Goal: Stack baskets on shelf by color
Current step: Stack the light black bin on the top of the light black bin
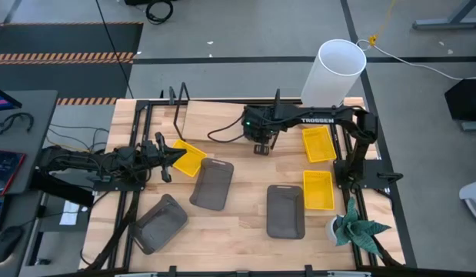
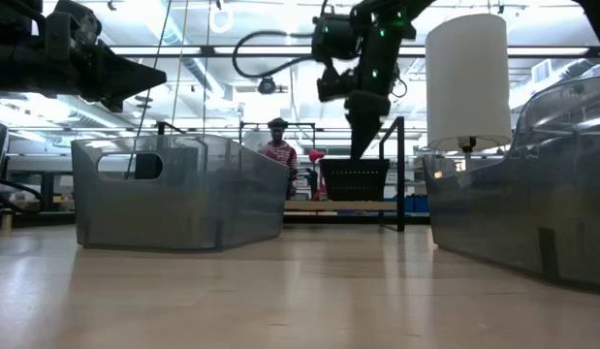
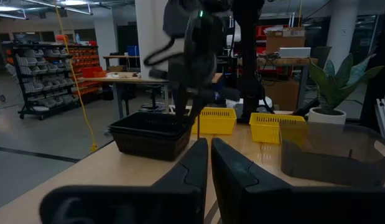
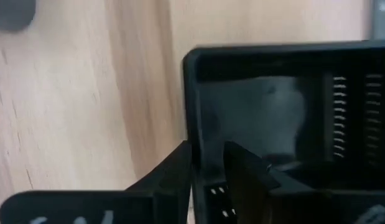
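The black slotted basket (image 3: 150, 133) is sitting on the shelf (image 1: 214, 123) at the far side of the bench (image 1: 238, 223), and in the high view it is almost wholly hidden under the right arm. The right wrist view is showing only one corner and part of its slotted wall (image 4: 341, 124); the rest is cut off. The right gripper (image 4: 208, 163) is pointing down over the basket from above, its fingers part open and not gripping the basket's rim wall. The right arm is reaching across the far side of the bench from the right.

The left gripper (image 3: 209, 163) is held level well above the bench's left part, beside a yellow basket (image 1: 185, 156), its fingers closed together and holding nothing. Its arm is lying stretched out from the left edge.

Two more yellow baskets (image 1: 318, 144) (image 1: 317, 189) are lying on the right. Three dark grey baskets (image 1: 212, 183) (image 1: 286, 210) (image 1: 160, 222) are spread across the near half, the left two close together. In the low view two of them are filling the foreground and blocking much of the bench behind.
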